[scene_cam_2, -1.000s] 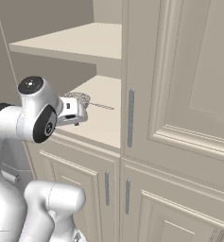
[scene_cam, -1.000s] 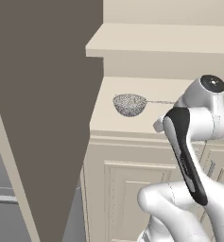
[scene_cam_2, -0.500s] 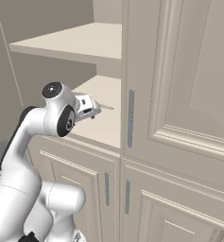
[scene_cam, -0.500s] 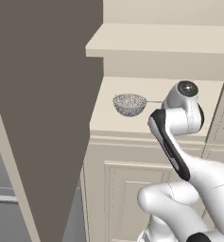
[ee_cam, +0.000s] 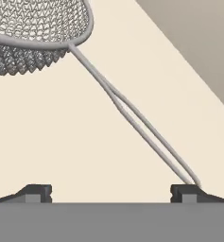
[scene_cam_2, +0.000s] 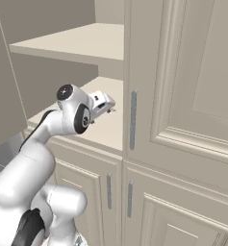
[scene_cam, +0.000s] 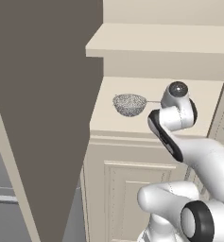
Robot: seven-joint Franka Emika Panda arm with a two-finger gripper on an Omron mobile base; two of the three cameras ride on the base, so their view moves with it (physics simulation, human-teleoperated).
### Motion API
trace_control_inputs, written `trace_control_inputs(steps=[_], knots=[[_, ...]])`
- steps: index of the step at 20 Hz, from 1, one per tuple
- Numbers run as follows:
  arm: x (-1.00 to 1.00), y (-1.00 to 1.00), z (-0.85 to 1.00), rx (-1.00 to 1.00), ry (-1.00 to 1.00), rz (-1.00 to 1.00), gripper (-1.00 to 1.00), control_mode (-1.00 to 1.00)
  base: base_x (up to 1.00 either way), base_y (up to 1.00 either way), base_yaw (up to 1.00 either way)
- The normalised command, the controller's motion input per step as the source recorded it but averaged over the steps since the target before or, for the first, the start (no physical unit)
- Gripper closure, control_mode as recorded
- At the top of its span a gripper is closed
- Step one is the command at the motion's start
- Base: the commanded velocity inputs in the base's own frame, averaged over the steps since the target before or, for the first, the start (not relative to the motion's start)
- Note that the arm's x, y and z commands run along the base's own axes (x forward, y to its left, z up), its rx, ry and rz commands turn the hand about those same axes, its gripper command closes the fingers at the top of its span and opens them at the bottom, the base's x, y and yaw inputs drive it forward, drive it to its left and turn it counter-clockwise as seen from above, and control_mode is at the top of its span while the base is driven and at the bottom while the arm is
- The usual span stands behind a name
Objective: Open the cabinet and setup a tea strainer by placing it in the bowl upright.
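The cabinet [scene_cam: 146,45] is seen standing open on its left side, with two cream shelves bared; its left door [scene_cam: 38,118] is swung out toward the camera and is shown as a broad dark panel in the left base view. In that view the strainer [scene_cam: 130,104] is seen on the lower shelf [scene_cam: 212,101], its round mesh basket to the left and its thin wire handle running right, where it is hidden behind the arm's wrist.

In the right base view the basket is hidden by the arm. There the tool [scene_cam_2: 109,106] is shown reaching in over the lower shelf, near the closed right door [scene_cam_2: 183,72] and its grey bar handle [scene_cam_2: 133,120]. Two lower doors [scene_cam_2: 82,192] with short grey handles are seen beneath the shelf.

In the hand view the strainer is shown close up: the mesh basket at the upper left, and the doubled wire handle running down to the lower right. The tool's two dark fingertips [ee_cam: 35,193] are set wide apart, at full spread, and nothing is held between them. The end of the wire handle is seen just at the right fingertip; whether it is touched cannot be told. The cream shelf is seen beneath the strainer, and the cabinet's darker inner wall [ee_cam: 198,42] at the upper right.

The surfaces are rendered plain and smooth in cream and grey.
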Motion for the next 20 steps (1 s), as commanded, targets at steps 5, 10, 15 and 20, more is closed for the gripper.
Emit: trace_control_inputs(steps=[5,10,15,20], knots=[[0.39,0.00,0.00,-0.13,0.02,0.08,-1.00,-1.00,0.00,0.00,0.00],[0.30,-0.09,0.19,0.00,0.01,0.12,-1.00,-1.00,0.00,0.00,0.00],[-0.02,-0.08,0.29,0.00,-0.04,0.14,-1.00,-1.00,0.00,0.00,0.00],[-0.38,0.00,0.17,0.00,-0.14,0.14,-1.00,-1.00,0.00,0.00,0.00]])
